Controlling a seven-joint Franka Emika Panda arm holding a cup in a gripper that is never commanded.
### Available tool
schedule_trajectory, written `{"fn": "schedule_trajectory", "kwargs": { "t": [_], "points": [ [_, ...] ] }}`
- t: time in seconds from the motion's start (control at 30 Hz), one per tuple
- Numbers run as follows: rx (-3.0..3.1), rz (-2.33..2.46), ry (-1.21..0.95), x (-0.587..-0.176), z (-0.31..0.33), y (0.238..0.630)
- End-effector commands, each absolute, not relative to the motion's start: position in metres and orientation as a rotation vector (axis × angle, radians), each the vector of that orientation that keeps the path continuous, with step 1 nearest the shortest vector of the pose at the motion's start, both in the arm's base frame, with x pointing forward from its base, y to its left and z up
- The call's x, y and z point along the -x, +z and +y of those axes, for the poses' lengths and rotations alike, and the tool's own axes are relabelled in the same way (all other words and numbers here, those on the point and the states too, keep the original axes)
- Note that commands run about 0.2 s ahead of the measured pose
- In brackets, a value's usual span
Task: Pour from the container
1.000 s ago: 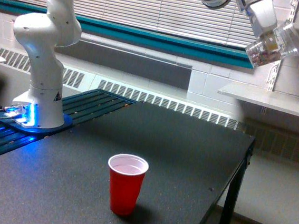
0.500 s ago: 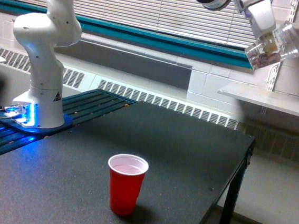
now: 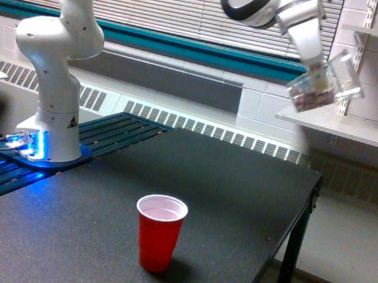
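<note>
High at the exterior view's upper right, my gripper [image 3: 323,81] is shut on the clear plastic cup [image 3: 326,82]. The cup is tilted, its mouth up and to the right, and pinkish-white bits lie in its lower end. It hangs in the air past the table's far right corner. An opaque red plastic cup [image 3: 159,232] stands upright on the dark table [image 3: 238,186] near the front, well below and left of the clear cup.
The arm's white base [image 3: 54,82] stands at the left on a blue-lit mount. A white shelf [image 3: 341,126] and wall brackets lie just behind the held cup. The table's right edge [image 3: 306,213] drops to the floor.
The gripper and the clear cup have moved left and down, away from the wall brackets. The red cup has stayed where it was.
</note>
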State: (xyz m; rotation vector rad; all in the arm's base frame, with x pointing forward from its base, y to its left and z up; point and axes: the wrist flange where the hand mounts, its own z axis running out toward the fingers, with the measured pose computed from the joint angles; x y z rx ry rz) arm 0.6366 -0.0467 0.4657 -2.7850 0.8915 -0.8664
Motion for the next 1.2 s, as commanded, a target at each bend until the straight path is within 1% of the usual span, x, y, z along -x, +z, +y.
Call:
{"fn": "schedule_trajectory", "kwargs": {
  "t": [0.03, 0.43, 0.63, 0.93, 1.2],
  "points": [
    [2.810, 0.915, -0.887, -0.624, -0.095, 0.455],
    [2.900, 0.930, -0.846, -0.591, -0.158, 0.418],
    [2.962, 0.912, -0.840, -0.574, -0.184, 0.408],
    [3.027, 0.874, -0.799, -0.547, -0.209, 0.387],
    [3.052, 0.896, -0.754, -0.511, -0.229, 0.360]
  ]
}}
